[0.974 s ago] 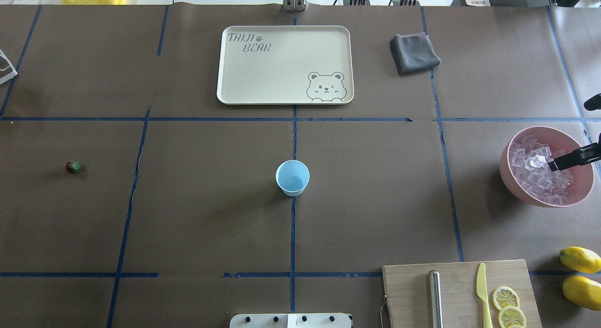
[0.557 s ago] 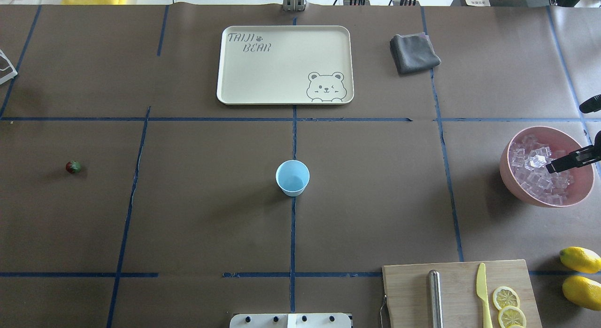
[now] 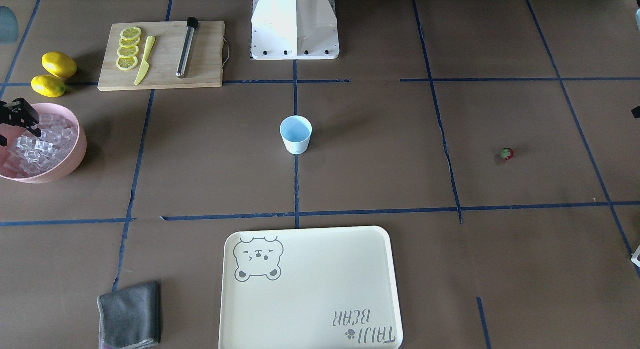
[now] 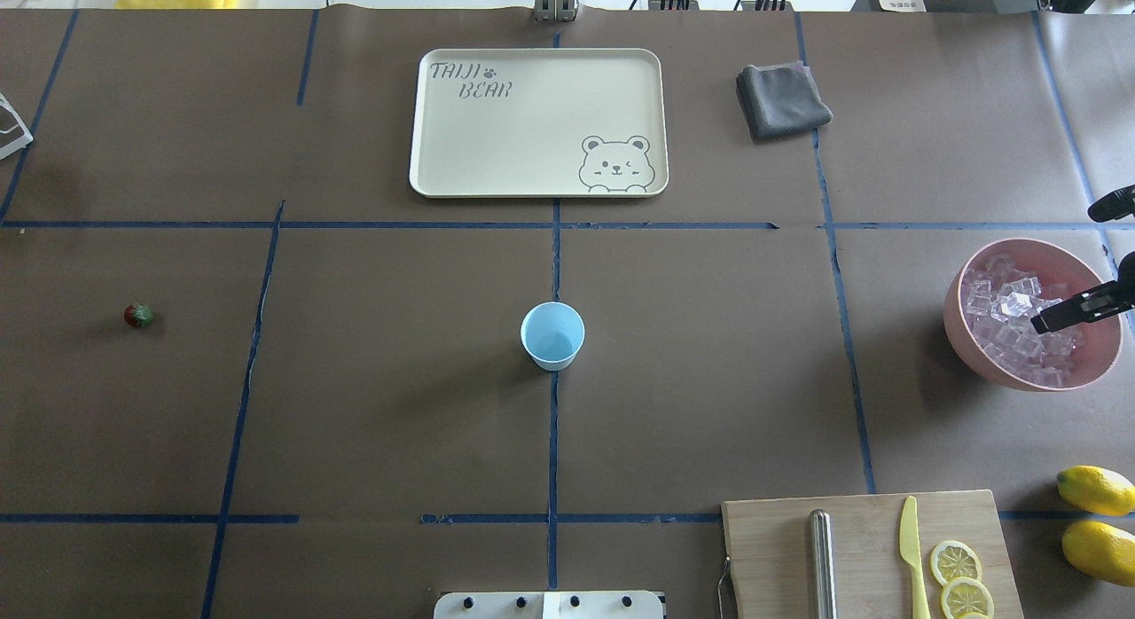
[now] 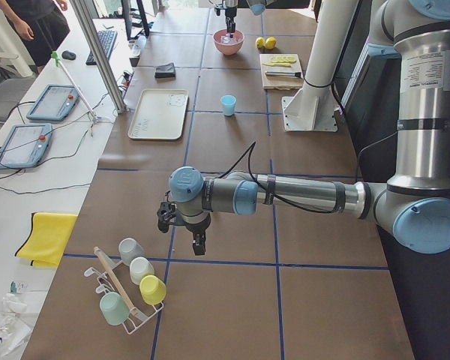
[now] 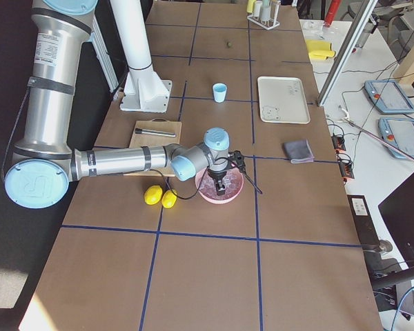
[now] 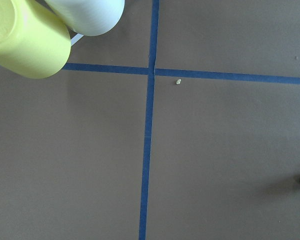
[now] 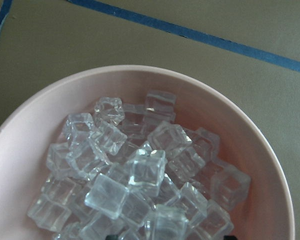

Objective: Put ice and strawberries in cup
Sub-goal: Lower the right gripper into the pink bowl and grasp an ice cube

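My right pincer (image 6: 221,187) hangs over the heap of small clear glassy ice cubes (image 8: 140,175) in the big round pink bowl (image 4: 962,335). Only two dark tips show at the bottom edge of my wrist view, set wide apart with nothing pinched, so I take it as spread, though that glimpse is thin. My left pincer (image 5: 196,244) hovers low at the far end by the wire rack of pastel cups (image 5: 131,289); I cannot tell how its jaws stand.

The cubes worry me most. They look slick and lie loosely piled, so as I close one may squirt sideways, or I may catch two and lose one on the way. Going in too deep, I could jam a tip into the heap and shove the bowl. The small light-blue tapered plastic cup (image 4: 552,335) stands upright and empty mid-table, well apart from the bowl. That makes a long carry for a slippery block, and a light cup tips if I clip its rim. The tiny red strawberry with its green cap (image 4: 137,315) lies alone on my left side and would likely roll if nudged.

The table is covered in brown paper (image 4: 372,406) gridded with blue tape (image 4: 554,442). It also holds a cream bear-printed tray (image 4: 532,122), a folded grey cloth (image 4: 782,100), a wooden board (image 4: 869,548) and two yellow lemons (image 4: 1095,489). Beyond it is a white bench with handheld consoles (image 5: 52,101), and a person (image 5: 30,22) stands there.
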{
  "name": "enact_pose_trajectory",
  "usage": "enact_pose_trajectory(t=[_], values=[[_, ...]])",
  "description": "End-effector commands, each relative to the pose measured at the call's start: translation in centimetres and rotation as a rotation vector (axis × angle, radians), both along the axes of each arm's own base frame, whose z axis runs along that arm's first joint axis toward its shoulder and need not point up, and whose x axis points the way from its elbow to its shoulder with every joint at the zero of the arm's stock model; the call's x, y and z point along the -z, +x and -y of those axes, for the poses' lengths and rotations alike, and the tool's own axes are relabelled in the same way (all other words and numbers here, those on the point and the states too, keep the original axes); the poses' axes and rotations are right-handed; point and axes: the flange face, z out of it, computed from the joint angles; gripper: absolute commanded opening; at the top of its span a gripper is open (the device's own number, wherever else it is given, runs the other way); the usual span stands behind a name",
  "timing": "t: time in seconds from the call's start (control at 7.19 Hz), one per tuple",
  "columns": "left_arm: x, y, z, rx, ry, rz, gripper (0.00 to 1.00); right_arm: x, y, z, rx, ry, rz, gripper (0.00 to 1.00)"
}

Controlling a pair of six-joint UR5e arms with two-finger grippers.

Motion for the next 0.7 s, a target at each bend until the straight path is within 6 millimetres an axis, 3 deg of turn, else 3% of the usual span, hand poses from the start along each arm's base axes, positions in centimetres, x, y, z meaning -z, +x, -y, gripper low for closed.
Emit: enact_pose_trajectory(t=[0.0, 0.28, 0.56], values=[[0.02, 0.00, 0.00, 0.000, 0.000, 0.000, 1.00, -0.24, -0.06, 0.04, 0.001, -0.004, -0.002, 0.69], [0.02, 0.00, 0.00, -0.001, 0.001, 0.000, 1.00, -0.19, -0.12, 0.16, 0.000, -0.004, -0.001, 0.63], [-0.05, 0.00, 0.00, 0.000, -0.001, 0.000, 1.00, -0.20, -0.15, 0.21, 0.001, -0.002, -0.001, 0.47]])
